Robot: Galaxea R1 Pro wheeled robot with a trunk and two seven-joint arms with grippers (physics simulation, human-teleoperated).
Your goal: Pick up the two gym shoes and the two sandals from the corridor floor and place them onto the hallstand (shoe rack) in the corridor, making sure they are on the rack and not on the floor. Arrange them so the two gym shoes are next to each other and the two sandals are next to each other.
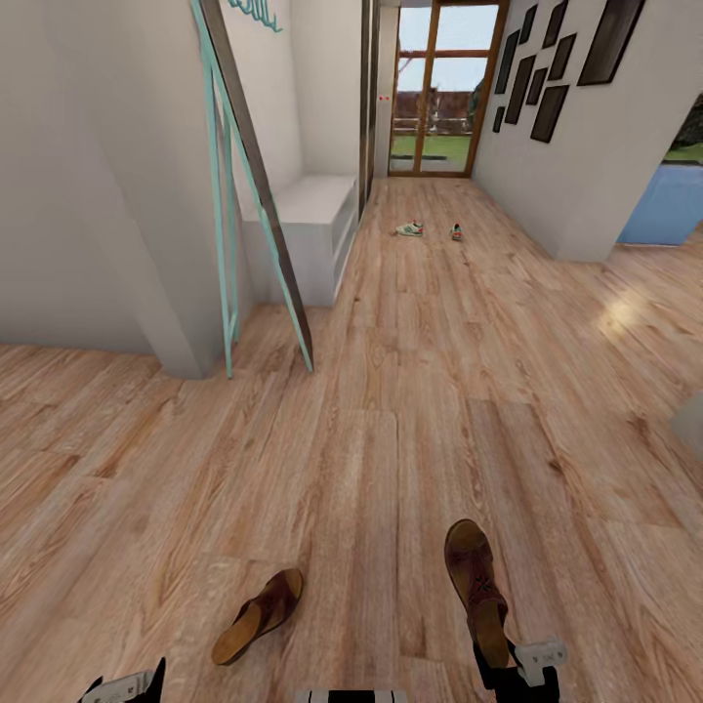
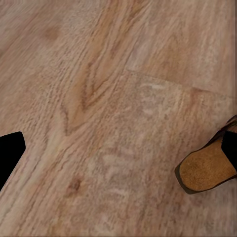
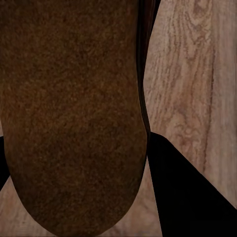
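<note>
The corridor floor [image 1: 410,410] is light brown wood-grain plank, running to a glass door [image 1: 439,88] at twelve o'clock. The hallstand [image 1: 308,229] sits at eleven o'clock, a light grey unit against the left wall, behind a leaning teal-edged frame [image 1: 259,186]. Dark picture frames [image 1: 552,68] hang on the wall at one o'clock.

The step in hand looks like collecting the sandals. One sandal [image 1: 476,586] at five o'clock appears held by the right gripper [image 1: 508,664] — its sole sits between the dark fingers [image 3: 190,192] in the right wrist view, apparently pinched at the heel. The other sandal [image 1: 259,615] lies on the floor at seven o'clock, near the left gripper [image 1: 127,686]; whether its fingers are spread I cannot tell.

The two gym shoes [image 1: 410,229] lie far off near twelve o'clock — just right of the hallstand. Next, probably: grasp the second sandal, then drive to the rack.
</note>
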